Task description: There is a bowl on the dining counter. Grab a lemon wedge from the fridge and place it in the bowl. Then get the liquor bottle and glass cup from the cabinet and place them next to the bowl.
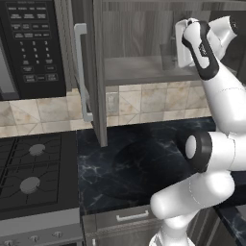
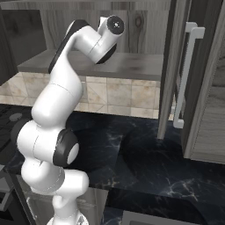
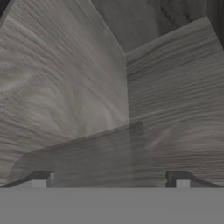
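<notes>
Beige stone-tile backsplash point(image 1: 144, 103) behind a black marbled counter point(image 1: 139, 158). Black gas stove point(image 1: 33, 173) at left, with black microwave point(image 1: 29, 45) above. Grey drawer front with silver pull point(image 1: 132, 216) under the counter edge.

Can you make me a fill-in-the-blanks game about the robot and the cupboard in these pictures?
1. The door of the cabinet stands ____.
2. The two fingertips of the gripper are wide ____.
3. Left of the cabinet hangs a black ____.
4. Below it sits a stove with round ____.

Missing words: open; apart; microwave; burners
</notes>
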{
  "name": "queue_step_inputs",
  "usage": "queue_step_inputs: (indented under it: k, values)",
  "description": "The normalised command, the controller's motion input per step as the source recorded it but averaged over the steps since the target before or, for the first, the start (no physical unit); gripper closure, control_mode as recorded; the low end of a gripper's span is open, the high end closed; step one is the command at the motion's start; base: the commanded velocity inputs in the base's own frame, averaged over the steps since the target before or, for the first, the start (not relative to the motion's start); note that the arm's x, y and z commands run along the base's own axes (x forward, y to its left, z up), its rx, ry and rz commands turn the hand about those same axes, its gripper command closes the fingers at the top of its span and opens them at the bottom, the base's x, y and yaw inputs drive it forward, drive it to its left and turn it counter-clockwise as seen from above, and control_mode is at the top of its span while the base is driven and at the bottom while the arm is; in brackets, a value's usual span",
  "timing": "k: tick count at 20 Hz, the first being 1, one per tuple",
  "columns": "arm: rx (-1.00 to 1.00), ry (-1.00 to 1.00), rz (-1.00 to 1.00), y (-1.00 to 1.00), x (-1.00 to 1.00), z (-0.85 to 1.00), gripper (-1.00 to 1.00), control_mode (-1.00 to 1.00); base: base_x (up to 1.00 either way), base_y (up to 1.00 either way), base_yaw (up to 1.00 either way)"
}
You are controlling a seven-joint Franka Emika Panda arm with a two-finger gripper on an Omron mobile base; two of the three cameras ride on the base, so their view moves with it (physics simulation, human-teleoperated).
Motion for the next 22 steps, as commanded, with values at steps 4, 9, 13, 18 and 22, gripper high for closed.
queue_step_inputs:
  k: [4,9,13,18,22]
  values:
    - [0.0,0.0,0.0,0.0,-0.08,-0.02,-1.0,-1.0,0.0,0.0,0.0]
    - [0.0,0.01,0.0,0.0,-0.04,-0.04,-1.0,-1.0,0.0,0.0,0.0]
    - [0.0,0.02,0.0,0.0,0.0,-0.05,-1.0,-1.0,0.0,0.0,0.0]
    - [-0.01,0.03,0.0,0.0,0.0,-0.1,-1.0,-1.0,0.0,0.0,0.0]
    - [-0.02,0.03,0.0,0.0,-0.01,-0.12,-1.0,-1.0,0.0,0.0,0.0]
